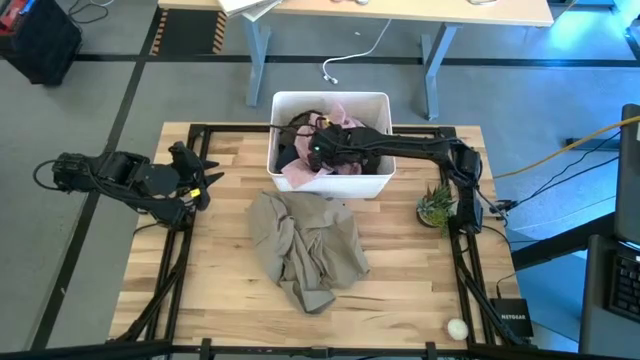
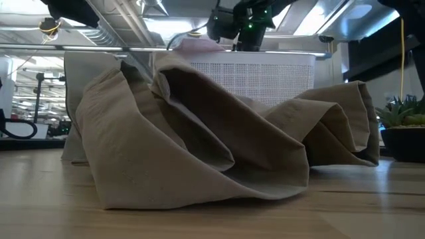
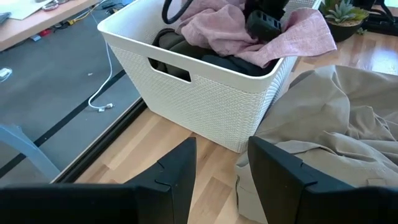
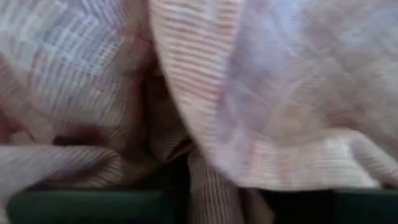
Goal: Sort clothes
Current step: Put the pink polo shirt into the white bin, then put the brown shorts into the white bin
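My right gripper (image 1: 318, 146) was down in the bin (image 1: 330, 99), pressed into the pink garment (image 1: 345, 113); I couldn't tell its jaws. My left gripper (image 1: 203, 180) waited released at the table's left. The khaki garment (image 1: 305, 245) lay mid-table.

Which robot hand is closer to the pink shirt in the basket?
Right. The right end effector is down in the bin, against the pink garment. The left end effector waits open beside the bin.

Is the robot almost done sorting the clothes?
Not yet. The khaki garment already lies out on the table. The right pincer is down in the white bin, pressed into the pink garment. Dark garments are still inside it.
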Robot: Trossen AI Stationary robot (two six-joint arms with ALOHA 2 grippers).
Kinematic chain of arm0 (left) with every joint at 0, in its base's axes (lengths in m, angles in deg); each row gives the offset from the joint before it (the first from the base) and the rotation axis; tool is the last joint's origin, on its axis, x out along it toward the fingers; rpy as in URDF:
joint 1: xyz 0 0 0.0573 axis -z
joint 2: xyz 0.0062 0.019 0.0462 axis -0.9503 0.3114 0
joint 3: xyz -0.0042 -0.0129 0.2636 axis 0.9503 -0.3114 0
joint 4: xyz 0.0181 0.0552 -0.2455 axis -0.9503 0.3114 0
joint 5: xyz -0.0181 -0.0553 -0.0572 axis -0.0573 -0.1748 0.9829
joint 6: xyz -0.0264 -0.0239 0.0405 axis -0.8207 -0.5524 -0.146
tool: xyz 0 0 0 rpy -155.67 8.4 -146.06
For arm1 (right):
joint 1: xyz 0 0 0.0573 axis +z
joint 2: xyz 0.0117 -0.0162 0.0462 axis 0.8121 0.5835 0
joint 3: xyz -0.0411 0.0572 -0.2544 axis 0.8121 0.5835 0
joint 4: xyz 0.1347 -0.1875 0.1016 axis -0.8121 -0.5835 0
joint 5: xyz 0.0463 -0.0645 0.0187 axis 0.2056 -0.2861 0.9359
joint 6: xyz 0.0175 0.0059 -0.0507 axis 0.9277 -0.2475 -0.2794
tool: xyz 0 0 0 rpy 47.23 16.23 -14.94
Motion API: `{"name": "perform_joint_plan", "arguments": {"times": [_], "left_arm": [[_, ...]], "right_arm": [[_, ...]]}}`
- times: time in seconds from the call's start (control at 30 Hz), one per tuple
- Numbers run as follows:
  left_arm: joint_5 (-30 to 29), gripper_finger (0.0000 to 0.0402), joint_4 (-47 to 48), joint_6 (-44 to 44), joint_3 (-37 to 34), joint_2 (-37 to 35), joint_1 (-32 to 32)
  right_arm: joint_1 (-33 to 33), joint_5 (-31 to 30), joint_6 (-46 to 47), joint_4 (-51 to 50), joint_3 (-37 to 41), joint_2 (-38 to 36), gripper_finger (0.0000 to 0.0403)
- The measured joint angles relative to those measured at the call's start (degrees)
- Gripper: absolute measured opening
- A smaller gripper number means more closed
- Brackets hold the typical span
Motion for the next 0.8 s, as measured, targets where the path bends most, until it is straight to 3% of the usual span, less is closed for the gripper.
{"name": "perform_joint_plan", "arguments": {"times": [0.13, 0.33, 0.57, 0.8], "left_arm": [[0.00, 0.0141, 0.00, -0.15, 0.00, 0.00, 0.00], [-0.02, 0.0141, 0.02, -0.20, 0.00, -0.02, 0.00], [-0.02, 0.0141, 0.07, -0.22, 0.00, 0.00, 0.00], [-0.02, 0.0141, 0.04, -0.22, 0.00, 0.00, 0.00]], "right_arm": [[0.00, -2.10, -2.96, -2.55, -4.54, -0.63, 0.0157], [0.04, -3.21, -5.72, -9.87, -18.19, -1.51, 0.0210], [2.58, -5.64, -7.04, -17.44, -31.53, -1.51, 0.0225], [8.40, -4.31, -17.78, -7.70, -32.96, -0.99, 0.0225]]}}
